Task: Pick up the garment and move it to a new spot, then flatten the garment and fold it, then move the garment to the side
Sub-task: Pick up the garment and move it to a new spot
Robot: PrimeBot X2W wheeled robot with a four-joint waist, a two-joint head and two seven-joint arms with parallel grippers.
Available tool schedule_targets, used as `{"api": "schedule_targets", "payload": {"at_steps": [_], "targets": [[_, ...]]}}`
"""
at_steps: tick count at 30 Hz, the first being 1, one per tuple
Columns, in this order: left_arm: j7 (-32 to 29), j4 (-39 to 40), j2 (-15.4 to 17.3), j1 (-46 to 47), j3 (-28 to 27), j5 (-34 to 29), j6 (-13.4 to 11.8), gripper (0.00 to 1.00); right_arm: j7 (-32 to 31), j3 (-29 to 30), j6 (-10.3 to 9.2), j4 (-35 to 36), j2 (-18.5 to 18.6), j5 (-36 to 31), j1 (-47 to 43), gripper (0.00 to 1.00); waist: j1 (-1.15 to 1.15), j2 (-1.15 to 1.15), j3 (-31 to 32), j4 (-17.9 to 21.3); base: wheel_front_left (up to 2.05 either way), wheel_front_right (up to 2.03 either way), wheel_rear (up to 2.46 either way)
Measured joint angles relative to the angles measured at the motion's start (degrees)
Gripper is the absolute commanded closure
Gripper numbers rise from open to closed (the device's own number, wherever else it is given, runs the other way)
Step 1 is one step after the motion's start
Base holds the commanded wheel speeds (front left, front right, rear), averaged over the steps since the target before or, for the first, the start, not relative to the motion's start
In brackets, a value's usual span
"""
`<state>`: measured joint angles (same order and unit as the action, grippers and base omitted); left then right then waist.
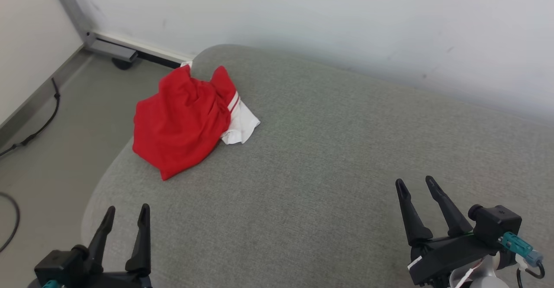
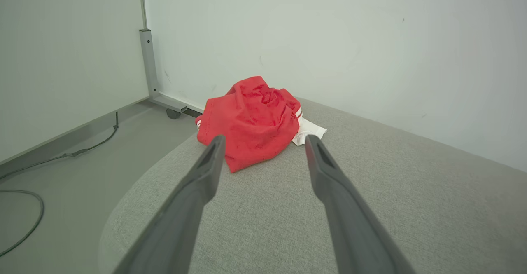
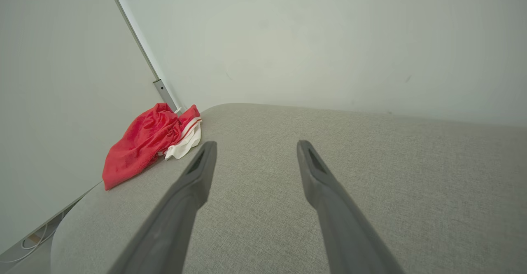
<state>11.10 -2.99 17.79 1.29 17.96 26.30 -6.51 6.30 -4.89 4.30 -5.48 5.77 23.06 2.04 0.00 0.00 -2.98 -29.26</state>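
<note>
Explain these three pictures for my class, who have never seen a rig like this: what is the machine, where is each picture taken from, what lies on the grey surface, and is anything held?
It is a two-armed robot. The head camera looks down at a grey cushioned surface and shows the left gripper and right gripper. The other pictures come from wrist cameras, looking along each arm's two dark fingers. A crumpled red garment with white trim lies near the surface's far left edge, beside the wall. Both grippers are open and hold nothing.

left claw [image 1: 127, 212] open, right claw [image 1: 416, 182] open, both empty
</note>
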Motion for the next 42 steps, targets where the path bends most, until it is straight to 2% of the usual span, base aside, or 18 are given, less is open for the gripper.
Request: {"api": "schedule_targets", "payload": {"at_steps": [4, 8, 13, 20, 27, 32, 37, 42], "targets": [[-1.5, -0.1, -1.2, 0.3, 0.3, 1.2, 0.8, 0.0, -0.4, -0.6, 0.09, 0.5, 0.3, -0.4, 0.3, 0.0, 0.0, 0.0, -0.8, -1.4, 0.0, 0.0, 0.0], [-4.5, -2.1, -1.7, 3.7, 1.9, 3.5, 3.1, 0.0, -1.4, -1.0, 0.24, 2.6, 1.5, -1.3, 0.6, 0.0, 0.0, 0.0, -2.1, -1.7, 0.0, 0.0, 0.0], [-10.2, -7.7, -2.8, 12.8, 3.2, 4.8, 5.6, 0.0, -2.9, -1.0, 0.24, 6.5, 3.8, -2.9, 0.4, 0.0, 0.0, 0.0, -4.2, -1.7, 0.0, 0.0, 0.0], [-19.5, -18.2, -4.3, 26.7, 5.0, 6.6, 7.6, 0.0, -5.9, 0.8, -0.12, 14.0, 8.4, -5.2, -2.7, 0.0, 0.01, 0.0, -7.7, -1.0, 0.0, 0.0, 0.0], [-26.9, -26.8, -5.0, 36.0, 6.3, 5.9, 7.8, 0.0, -10.4, 1.4, -0.85, 23.0, 11.1, -7.6, -4.1, 0.0, 0.01, 0.0, -11.7, 0.5, 0.0, 0.0, 0.0], [-29.8, -31.9, -4.8, 40.6, 7.1, 3.8, 7.8, 0.0, -13.8, 1.7, -1.26, 28.2, 13.1, -8.4, -4.2, 0.0, 0.01, 0.01, -15.0, 2.1, 0.0, 0.0, 0.0], [-30.9, -36.3, -4.9, 45.5, 7.2, 2.1, 6.2, 0.0, -16.6, 2.1, -1.26, 31.7, 14.1, -9.0, -4.1, 0.0, 0.01, 0.01, -18.6, 3.5, 0.0, 0.0, 0.0], [-31.3, -40.9, -4.6, 48.4, 7.2, -0.7, 3.4, 0.0, -18.8, 2.4, -1.27, 33.6, 14.8, -9.0, -3.8, 0.0, 0.01, 0.01, -21.8, 4.8, 0.0, 0.0, 0.0]]}}
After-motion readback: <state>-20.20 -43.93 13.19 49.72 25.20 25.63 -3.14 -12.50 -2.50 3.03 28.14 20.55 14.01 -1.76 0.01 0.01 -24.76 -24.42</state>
